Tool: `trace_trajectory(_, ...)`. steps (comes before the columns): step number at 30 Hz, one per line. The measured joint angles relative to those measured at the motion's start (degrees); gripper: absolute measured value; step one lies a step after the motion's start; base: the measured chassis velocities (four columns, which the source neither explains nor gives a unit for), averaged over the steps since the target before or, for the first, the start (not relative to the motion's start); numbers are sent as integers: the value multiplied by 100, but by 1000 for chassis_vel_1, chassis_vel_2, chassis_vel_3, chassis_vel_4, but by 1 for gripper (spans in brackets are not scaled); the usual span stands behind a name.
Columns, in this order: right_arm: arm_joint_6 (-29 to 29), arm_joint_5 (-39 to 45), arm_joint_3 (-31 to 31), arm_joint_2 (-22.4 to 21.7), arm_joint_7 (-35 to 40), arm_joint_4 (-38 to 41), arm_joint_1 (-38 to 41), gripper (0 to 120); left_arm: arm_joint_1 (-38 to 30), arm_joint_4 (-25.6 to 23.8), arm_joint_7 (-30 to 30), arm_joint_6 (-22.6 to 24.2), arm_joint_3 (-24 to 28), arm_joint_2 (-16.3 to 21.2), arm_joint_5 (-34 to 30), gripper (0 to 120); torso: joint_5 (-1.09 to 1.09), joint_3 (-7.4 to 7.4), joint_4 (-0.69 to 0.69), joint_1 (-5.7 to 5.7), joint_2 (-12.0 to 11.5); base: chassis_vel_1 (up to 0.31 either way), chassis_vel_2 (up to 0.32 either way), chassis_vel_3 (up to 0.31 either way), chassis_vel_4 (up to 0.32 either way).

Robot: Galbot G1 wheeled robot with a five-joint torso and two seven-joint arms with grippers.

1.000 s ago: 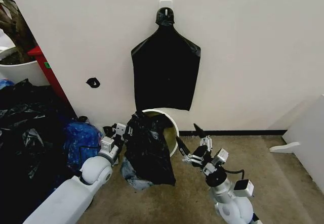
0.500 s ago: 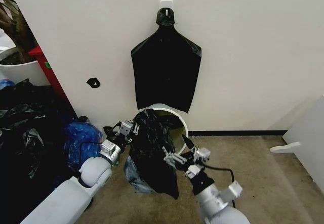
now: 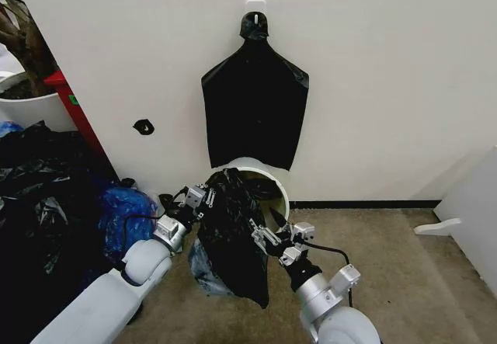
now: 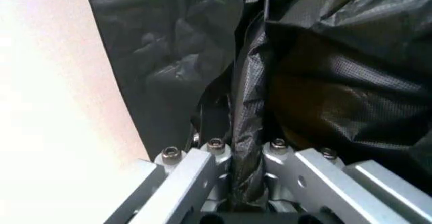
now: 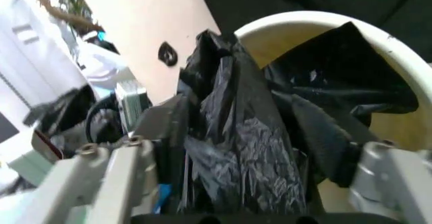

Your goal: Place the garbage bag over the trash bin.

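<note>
The trash bin [image 3: 272,175] is a white round bin by the wall, its mouth tipped toward me. The garbage bag [image 3: 233,243], crinkled black plastic, hangs from the bin's rim down its front to the floor. My left gripper [image 3: 199,198] is at the bag's upper left edge; in the left wrist view this gripper [image 4: 244,159] is shut on a fold of the bag [image 4: 324,82]. My right gripper [image 3: 268,234] is at the bag's right side. In the right wrist view it [image 5: 276,133] stands open with the bag [image 5: 236,133] between its spread fingers, the bin's rim [image 5: 378,37] beyond.
A flat black bag [image 3: 255,115] hangs from a wall hook above the bin. A heap of black bags [image 3: 39,196] and a blue bag [image 3: 124,208] lies to the left, below a white plant pot [image 3: 27,107]. A white panel [image 3: 474,212] stands at the right.
My right gripper has moved left from open floor to the bag, which is now between its fingers. My left gripper has shifted slightly right with the bag's edge.
</note>
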Motion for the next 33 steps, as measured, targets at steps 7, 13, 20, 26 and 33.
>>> trace_trajectory(7,21,-610,13,28,-217,-182,-2,30,15,0,-9,29,3,-31,26,1,0,0,0,0,0,0,0,0,0)
trace_trajectory(13,151,-917,76,42,-235,-283,16,10,53,-24,-19,52,-11,-27,38,1,0,0,0,0,0,0,0,0,0)
trace_trajectory(20,356,-558,193,89,-269,-271,57,0,96,-68,-3,57,-23,-23,53,1,0,0,0,0,0,0,0,0,0)
trace_trajectory(26,621,299,442,222,-192,-336,215,0,113,-17,247,-73,-107,50,79,1,0,0,0,0,0,0,0,0,0)
trace_trajectory(33,764,537,783,292,-89,-714,487,0,126,66,784,-422,-229,175,158,1,0,0,0,0,0,0,0,0,0)
